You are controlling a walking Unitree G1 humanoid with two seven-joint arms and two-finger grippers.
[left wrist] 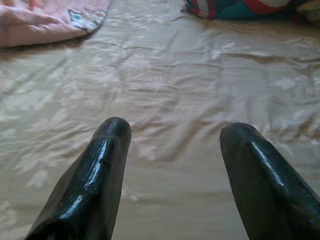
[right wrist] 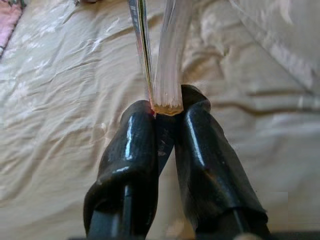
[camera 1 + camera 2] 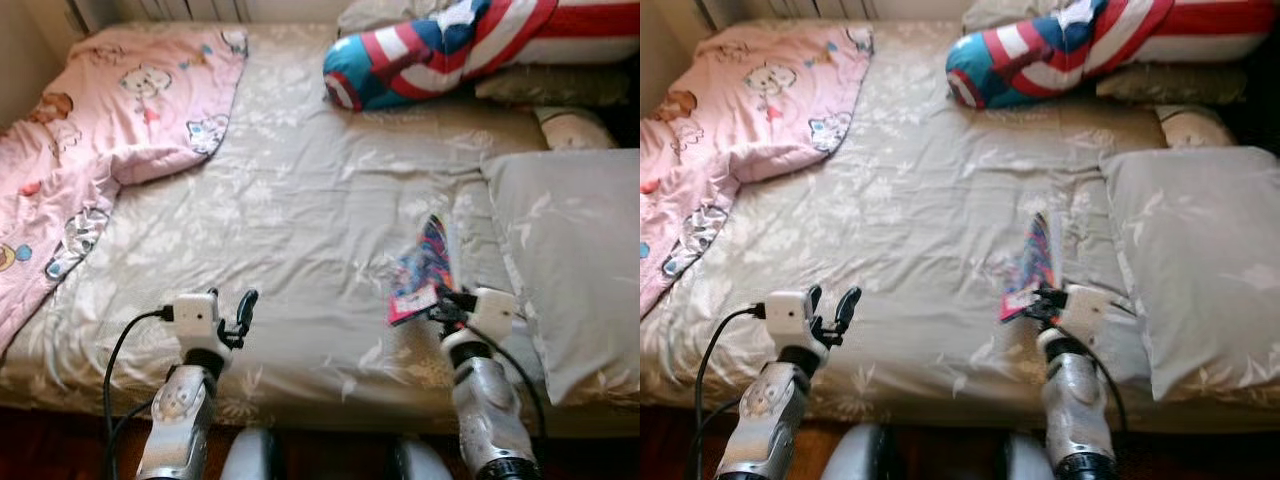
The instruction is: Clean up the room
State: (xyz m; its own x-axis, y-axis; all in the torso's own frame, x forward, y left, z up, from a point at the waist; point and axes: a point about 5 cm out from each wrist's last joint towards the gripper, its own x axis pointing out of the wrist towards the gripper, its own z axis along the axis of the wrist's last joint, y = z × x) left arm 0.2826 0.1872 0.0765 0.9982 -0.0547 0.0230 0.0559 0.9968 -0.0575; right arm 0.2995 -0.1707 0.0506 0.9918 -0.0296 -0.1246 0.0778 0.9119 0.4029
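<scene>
1. Beige floral sheet (image 3: 300, 200) covers the bed in the left eye view. A pink cartoon-print quilt (image 3: 90, 130) lies crumpled over its far left part, a red, white and blue striped cushion (image 3: 440, 50) lies at the head, and a grey-beige pillow (image 3: 575, 250) lies at the right. The right gripper (image 3: 440, 298) holds a flat, colourful paperback book (image 3: 422, 268) upright above the sheet, just beside the pillow's edge. The left gripper (image 3: 240, 315) hovers over the near edge of the bed, well apart from the book.
2. Right eye view: the same layout, with a small cream cushion (image 3: 1190, 125) lying between the striped cushion and the pillow.
3. Left wrist view: the jaws are spread wide with nothing between them, above bare sheet; the quilt's edge and the striped cushion lie far ahead.
4. Right wrist view: the jaws are clenched on the book's lower edge, which shows a thin printed side and pale page edges, with the sheet below.
</scene>
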